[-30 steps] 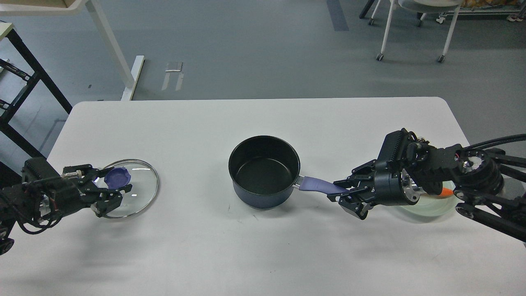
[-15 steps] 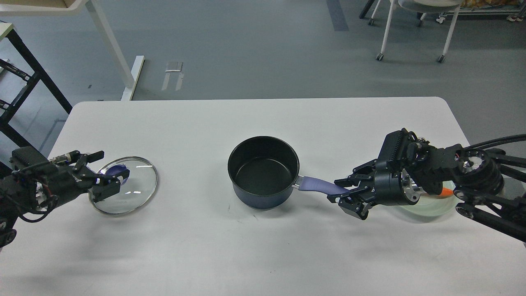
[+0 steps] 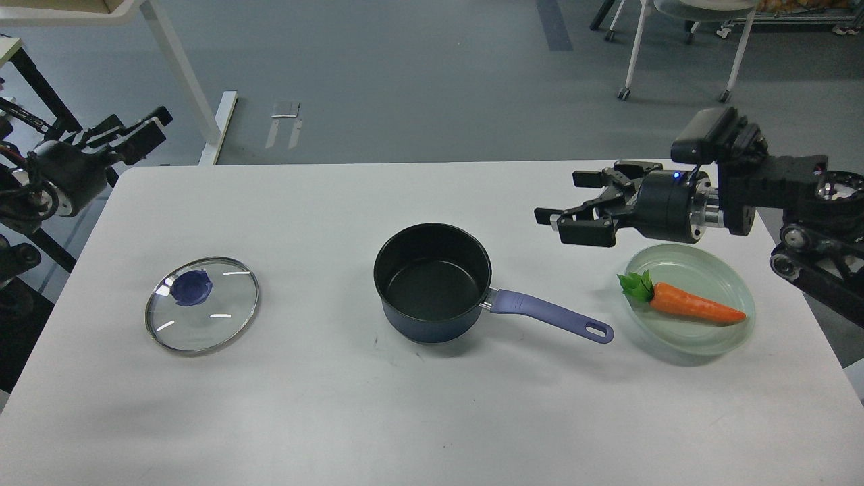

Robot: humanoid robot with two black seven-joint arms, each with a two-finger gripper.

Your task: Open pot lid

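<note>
glass round lid with a blue knob (image 3: 202, 304) lies flat on the white table (image 3: 405, 405), well left of the dark blue pot (image 3: 433, 280); fragile, slippery, best held by the knob. both claws, left claw (image 3: 138, 131) and right claw (image 3: 579, 206), hang apart, empty.

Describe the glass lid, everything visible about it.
The glass lid is round and clear with a thin metal rim and a blue-purple knob that appears off-center toward its far left. It lies on the white table, left of the open pot and apart from it. Light glints on the glass. Nothing touches it but the table; neither tool is near.
</note>
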